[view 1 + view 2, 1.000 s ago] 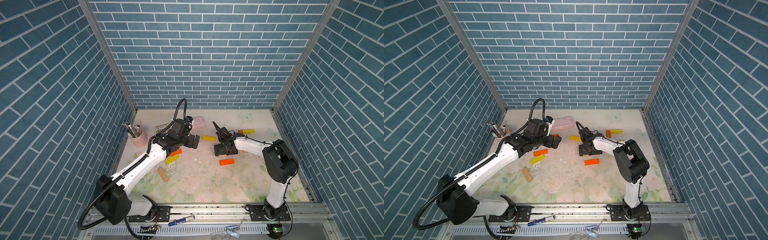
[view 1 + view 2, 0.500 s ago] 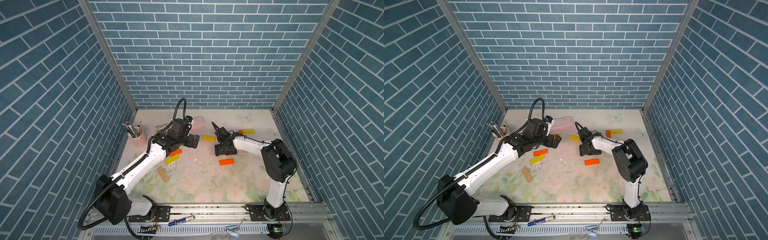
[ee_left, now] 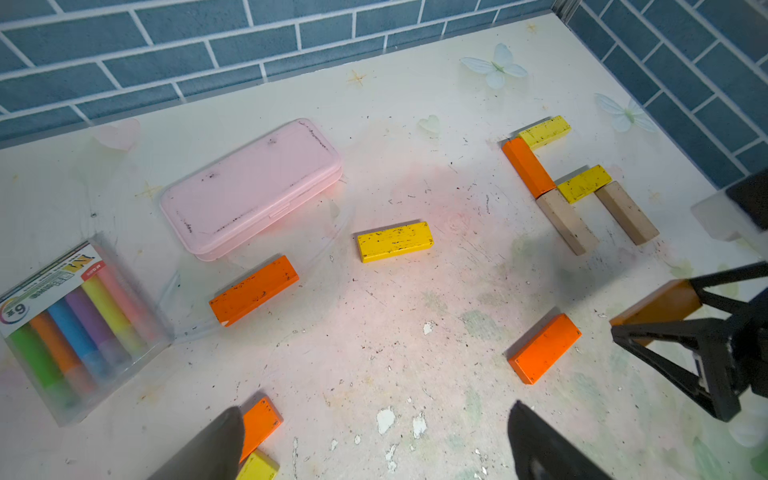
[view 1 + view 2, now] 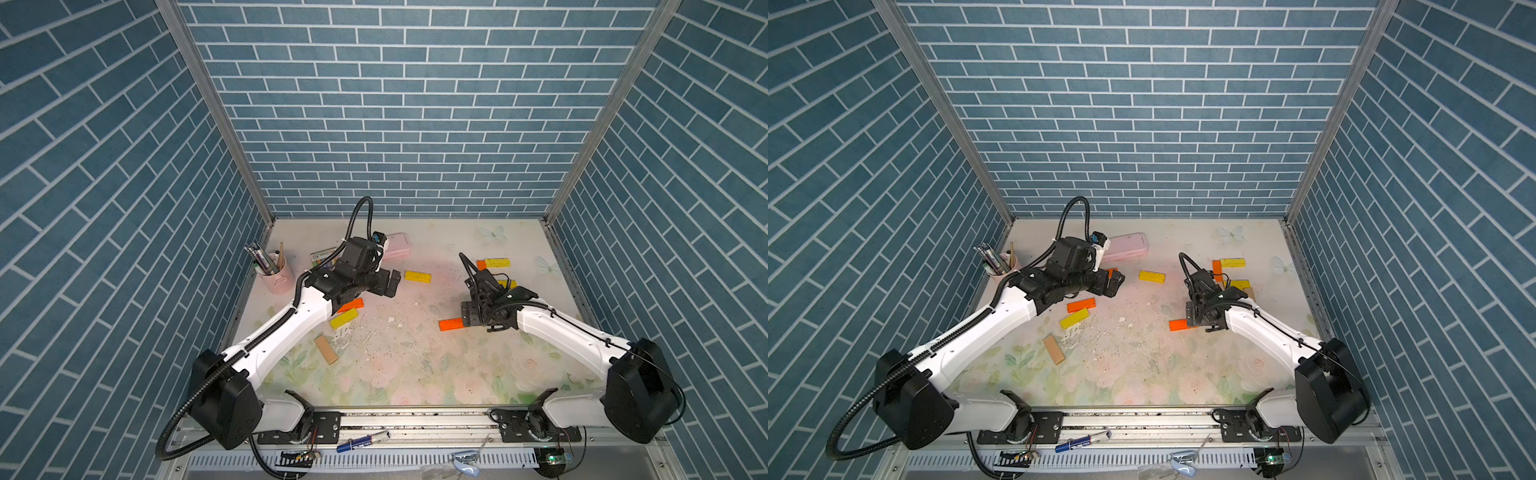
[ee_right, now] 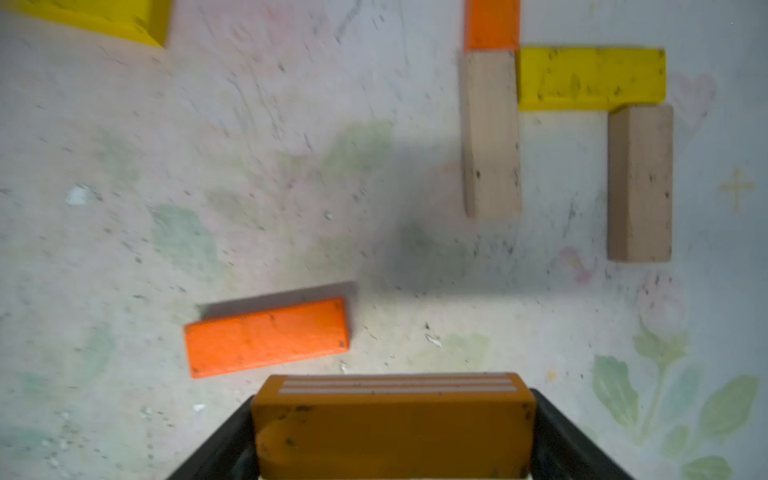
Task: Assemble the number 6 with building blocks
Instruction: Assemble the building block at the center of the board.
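Near the middle of the table, the right gripper is clamped end to end on an orange block, with a loose orange block just beside it. The left gripper hangs with jaws apart and empty just left of the table's middle. Beyond, near the far right corner, five building blocks form an unfinished 6 lacking its near bar. Fingers lowering the held block there could well knock the tan bars askew.
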Controlling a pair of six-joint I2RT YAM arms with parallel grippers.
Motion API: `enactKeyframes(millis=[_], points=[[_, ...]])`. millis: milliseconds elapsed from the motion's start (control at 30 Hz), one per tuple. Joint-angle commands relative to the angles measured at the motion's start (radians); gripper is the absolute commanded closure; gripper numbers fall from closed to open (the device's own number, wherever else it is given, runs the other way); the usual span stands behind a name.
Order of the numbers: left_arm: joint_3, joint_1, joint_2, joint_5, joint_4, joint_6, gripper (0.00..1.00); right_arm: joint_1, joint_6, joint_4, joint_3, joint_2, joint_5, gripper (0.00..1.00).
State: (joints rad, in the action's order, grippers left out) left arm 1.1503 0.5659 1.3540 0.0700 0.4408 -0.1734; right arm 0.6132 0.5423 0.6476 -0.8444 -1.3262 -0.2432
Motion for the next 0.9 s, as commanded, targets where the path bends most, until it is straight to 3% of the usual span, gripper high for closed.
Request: enactKeyframes(millis=[0,200,467,733,867], points=[[-0.018,-0.008,0.004,0.026,-0.028,-0.024,0.01,-0.041,0.015,-0.031,0.083,0.038,0.01,0.24],[-0.026,-0.006,0.013,0.047,-0.044,-0.033,0.01,-0.122,-0.024,-0.125,0.137,-0.021,0.063,0.24],[-0.031,-0.005,0.014,0.054,-0.053,-0.024,0.01,-0.166,-0.038,-0.12,0.07,-0.154,0.076,0.2],[-0.032,-0.006,0.017,0.053,-0.057,-0.014,0.01,-0.211,-0.071,-0.09,0.012,-0.242,0.093,0.12],[-0.035,-0.006,0.014,0.053,-0.062,-0.014,0.01,-0.234,-0.088,-0.091,-0.011,-0.263,0.116,0.04]])
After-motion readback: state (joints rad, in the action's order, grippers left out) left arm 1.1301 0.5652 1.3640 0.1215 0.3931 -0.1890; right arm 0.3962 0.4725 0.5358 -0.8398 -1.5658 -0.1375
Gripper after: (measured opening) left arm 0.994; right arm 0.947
